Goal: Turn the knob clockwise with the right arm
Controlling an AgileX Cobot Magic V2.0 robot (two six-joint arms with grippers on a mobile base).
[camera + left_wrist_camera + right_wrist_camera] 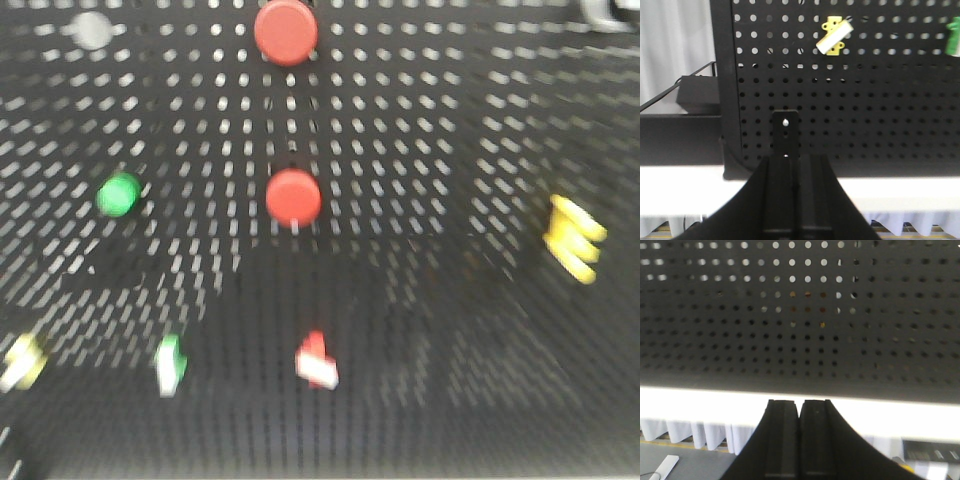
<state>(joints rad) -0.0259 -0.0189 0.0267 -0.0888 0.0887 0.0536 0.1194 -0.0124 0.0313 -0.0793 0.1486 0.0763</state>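
Note:
The front view is blurred and shows a black pegboard (pixel 430 150) carrying several bar-shaped knobs: a yellow one (pixel 573 238) at the right, a red-and-white one (pixel 316 362) low in the middle, a green-and-white one (pixel 170 363) and a yellow one (pixel 22 360) at the lower left. I cannot tell which is the task's knob. My right gripper (pixel 800 401) is shut and empty, low in front of a bare stretch of pegboard (pixel 800 330); no knob shows in its view. My left gripper (pixel 796 157) is shut and empty below a yellow-and-white knob (pixel 834 36).
Two red round buttons (pixel 286 30) (pixel 293 196), a green button (pixel 119 194) and a grey one (pixel 91 30) sit on the board. In the left wrist view a small black bracket (pixel 785 131) stands just beyond the fingertips, and a green knob (pixel 954 42) is at the right edge.

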